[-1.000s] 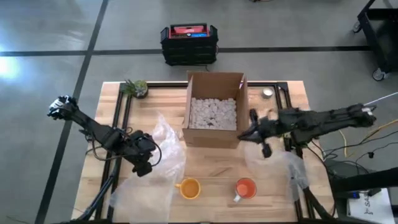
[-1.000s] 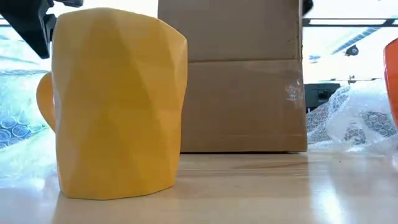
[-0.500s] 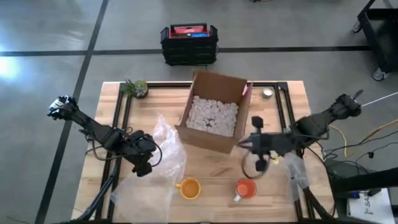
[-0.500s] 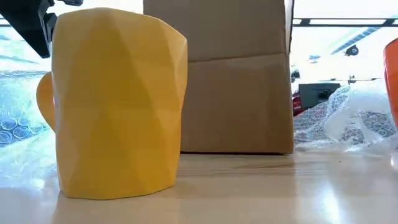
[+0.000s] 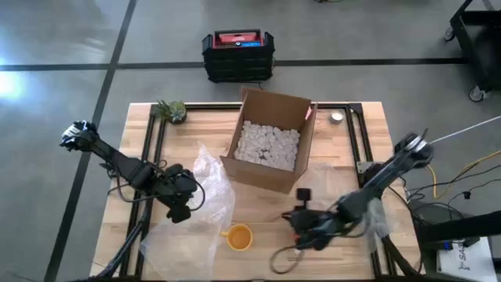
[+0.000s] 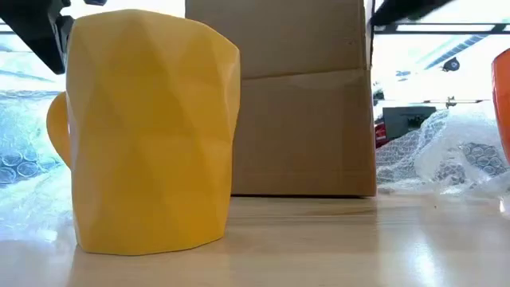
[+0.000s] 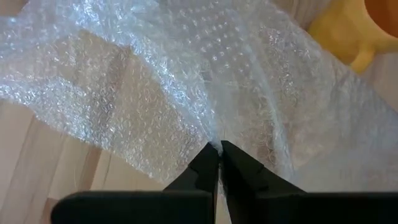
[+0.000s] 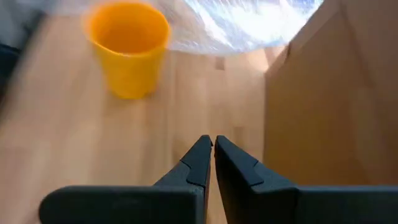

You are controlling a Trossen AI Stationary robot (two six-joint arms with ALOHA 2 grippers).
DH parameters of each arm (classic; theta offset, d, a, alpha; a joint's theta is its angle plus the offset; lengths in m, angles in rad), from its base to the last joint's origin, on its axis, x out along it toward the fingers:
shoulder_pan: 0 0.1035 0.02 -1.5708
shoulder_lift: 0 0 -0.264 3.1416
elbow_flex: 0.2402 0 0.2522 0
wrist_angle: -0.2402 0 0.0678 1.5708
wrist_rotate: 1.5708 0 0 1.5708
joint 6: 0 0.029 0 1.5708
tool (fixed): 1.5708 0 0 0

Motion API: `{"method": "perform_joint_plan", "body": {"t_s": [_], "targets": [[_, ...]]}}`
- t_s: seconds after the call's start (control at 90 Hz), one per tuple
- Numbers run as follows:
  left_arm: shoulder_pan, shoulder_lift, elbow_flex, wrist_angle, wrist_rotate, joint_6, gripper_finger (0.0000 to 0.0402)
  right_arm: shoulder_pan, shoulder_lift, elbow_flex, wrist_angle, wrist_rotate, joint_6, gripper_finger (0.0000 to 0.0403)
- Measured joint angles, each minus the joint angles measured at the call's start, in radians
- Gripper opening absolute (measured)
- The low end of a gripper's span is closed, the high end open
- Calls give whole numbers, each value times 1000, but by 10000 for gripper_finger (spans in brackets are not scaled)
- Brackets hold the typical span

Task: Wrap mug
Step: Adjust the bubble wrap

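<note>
Yellow mug (image 5: 237,236): stands bare and upright at the near edge of the worktop (image 5: 266,205), no wrap touching its sides; its handle faces the sheet lying just beside it.
Orange mug (image 6: 502,104): only a sliver shows at the edge of the low view; from above it is hidden under the right arm, so its state cannot be told.
Right gripper (image 5: 301,227): low over the near worktop beside the yellow mug, jaws pressed together and holding nothing, as its wrist camera shows.
Bubble wrap (image 5: 196,205): a loose, crumpled sheet spread across the left of the worktop, not yet under or around any mug.
Left gripper (image 5: 182,205): down on the sheet, jaws pinching a fold of the bubble wrap.
Second sheet (image 5: 374,215): bunched at the right edge, untouched.
Cardboard box (image 5: 268,141): farther back, open, filled with white packing bits, set askew.
Progress: by the look of it, barely begun; wrap is gripped, but placing, rolling and boxing remain.
</note>
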Motion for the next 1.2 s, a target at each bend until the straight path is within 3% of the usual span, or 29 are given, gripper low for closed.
{"method": "perform_joint_plan", "body": {"t_s": [0.2, 0.311, 0.4, 0.689, 0.867, 1.2], "targets": [[-1, 1, 0, 11, 35, -6, 0, -113, 184, 66, -43, 91, -21, 8], [-1, 2, 9, 20, 54, -6, 0, -171, 221, 115, -143, 177, -12, 8], [-1, 2, 16, 24, 57, -6, 0, -208, 220, 153, -162, 185, -13, 8], [-1, 2, 23, 27, 60, 12, 0, -222, 189, 265, 114, -72, -295, 9], [-1, 3, 23, 41, 58, 41, 0, -261, 239, 263, 406, -338, -371, 9], [2, 3, 23, 224, 53, 118, 0, -333, 448, 358, 466, -361, -402, 9]]}}
